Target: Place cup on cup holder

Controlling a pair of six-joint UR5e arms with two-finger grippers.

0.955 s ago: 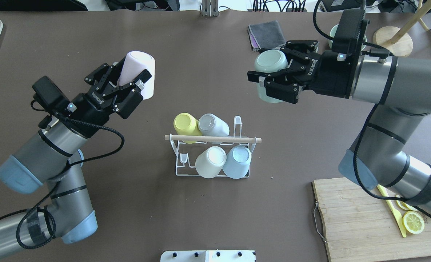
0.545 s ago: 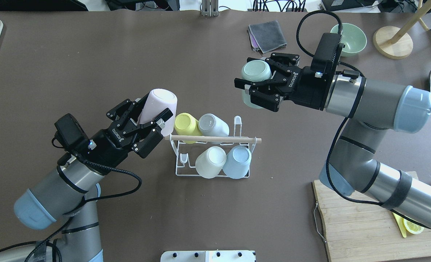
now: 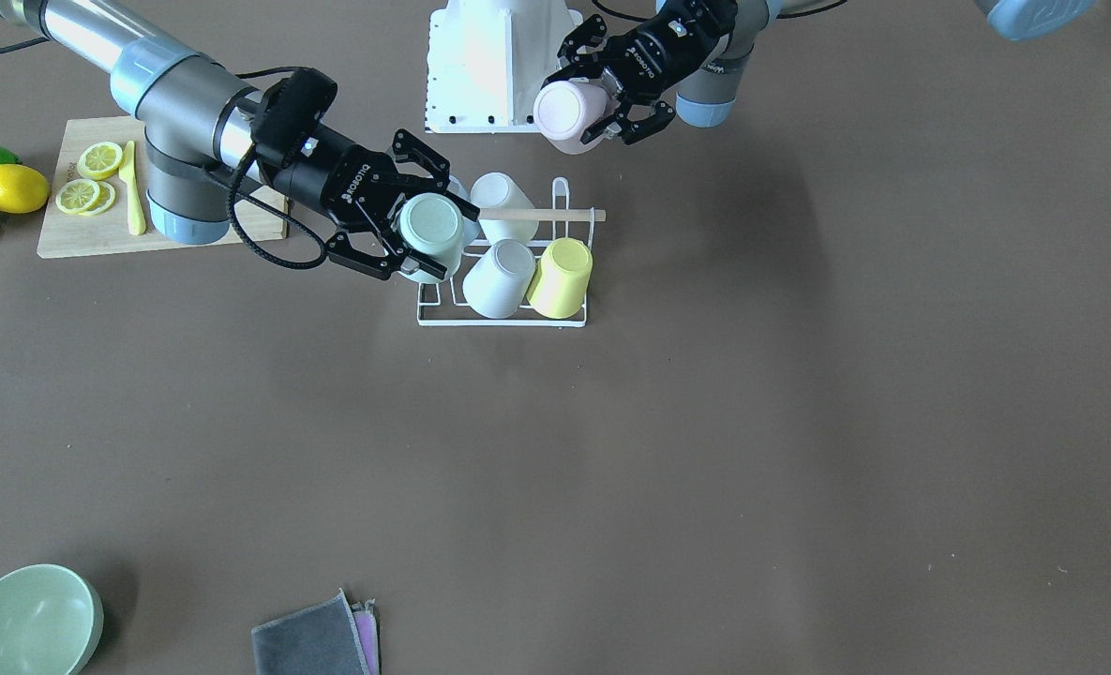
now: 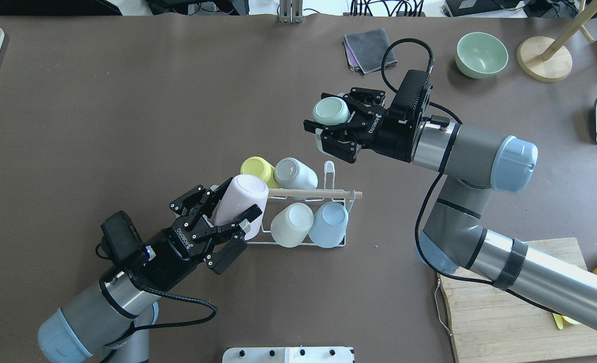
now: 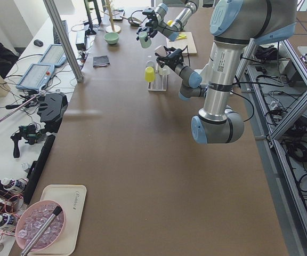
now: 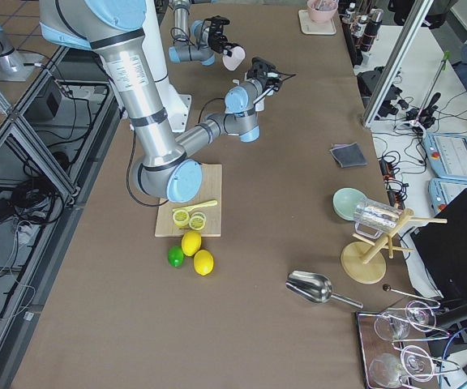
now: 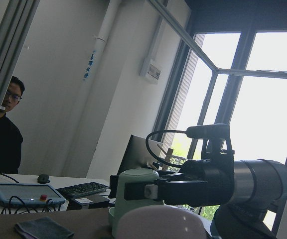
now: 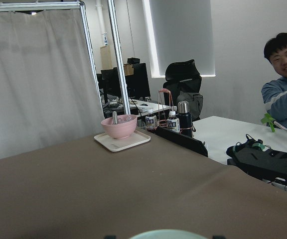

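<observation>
Because the smooth pale pink cup [image 4: 242, 201] looks light, rigid and probably slippery, I'd grip across its side wall, as my left gripper [image 4: 231, 207] does, clamped on it and tilted above the near-left end of the white wire cup holder [image 4: 330, 169]. My right gripper [image 4: 322, 122] clasps a mint-green cup [image 4: 330, 112], up beyond it.

Plain dark brown desk [image 4: 127, 101]. White wire cup holder [image 4: 328, 193], pale wood rod. On it: yellow cup [image 4: 254, 169], light grey cup [image 4: 293, 174], cream cup [image 4: 291, 225], pale blue cup [image 4: 328, 224]. Lower left pink cup [image 4: 240, 201], upper right mint cup [image 4: 330, 112]. Black left pincer [image 4: 234, 205], black right pincer [image 4: 322, 115]. Mint bowl [image 4: 481, 54], grey cloth [image 4: 371, 48] with purple edge, top right.
</observation>
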